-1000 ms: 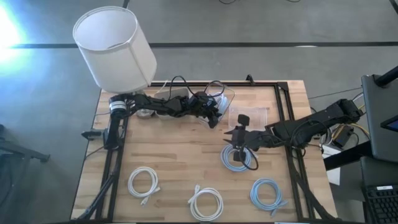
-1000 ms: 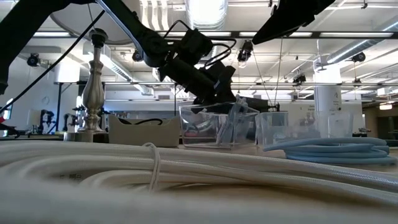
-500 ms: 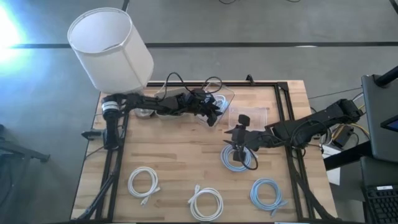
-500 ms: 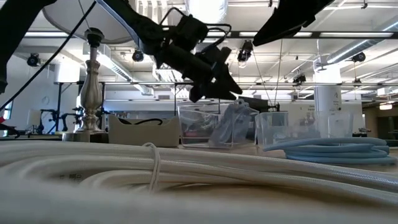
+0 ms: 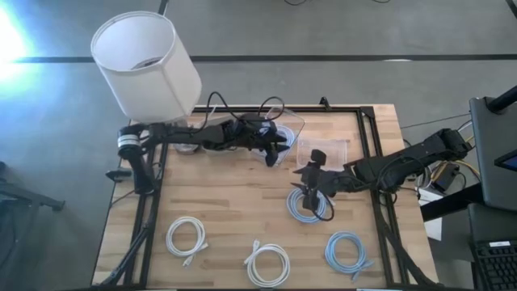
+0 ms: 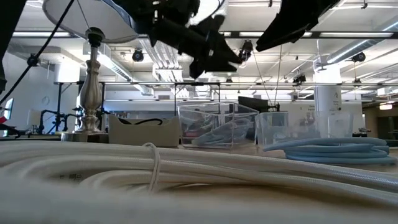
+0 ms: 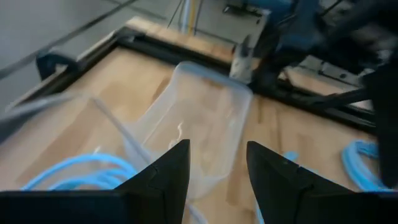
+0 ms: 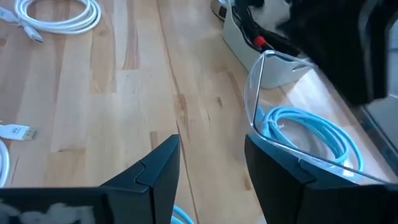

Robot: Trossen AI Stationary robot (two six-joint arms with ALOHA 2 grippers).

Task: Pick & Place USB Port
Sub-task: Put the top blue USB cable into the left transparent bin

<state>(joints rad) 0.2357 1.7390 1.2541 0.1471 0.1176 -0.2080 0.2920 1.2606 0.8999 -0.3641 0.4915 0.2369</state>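
A light-blue USB cable point(image 5: 284, 132) lies coiled inside a clear plastic bin point(image 5: 287, 121) at the table's far middle; in the low view the cable point(image 6: 214, 134) rests on the bin's floor point(image 6: 217, 144). My left gripper point(image 5: 273, 153) is open and empty, above the bin's near side point(image 6: 222, 59); its wrist view shows the cable point(image 7: 87, 171) below its fingers. My right gripper point(image 5: 309, 183) is open and empty, above another light-blue coil point(image 5: 310, 207) on the table. It looks across at the bin point(image 8: 292, 99).
A second clear bin point(image 5: 325, 150) stands empty right of the first. Two white coils point(image 5: 186, 237) point(image 5: 267, 263) and a blue coil point(image 5: 347, 250) lie near the front edge. A lamp with a white shade point(image 5: 145, 61) stands at the far left corner, by a grey box point(image 6: 143, 131).
My left gripper has risen out of the clear bin and drawn a little toward the table's left. The blue cable that hung from it inside the bin has dropped free and now lies on the bin's floor. The right arm has kept still.
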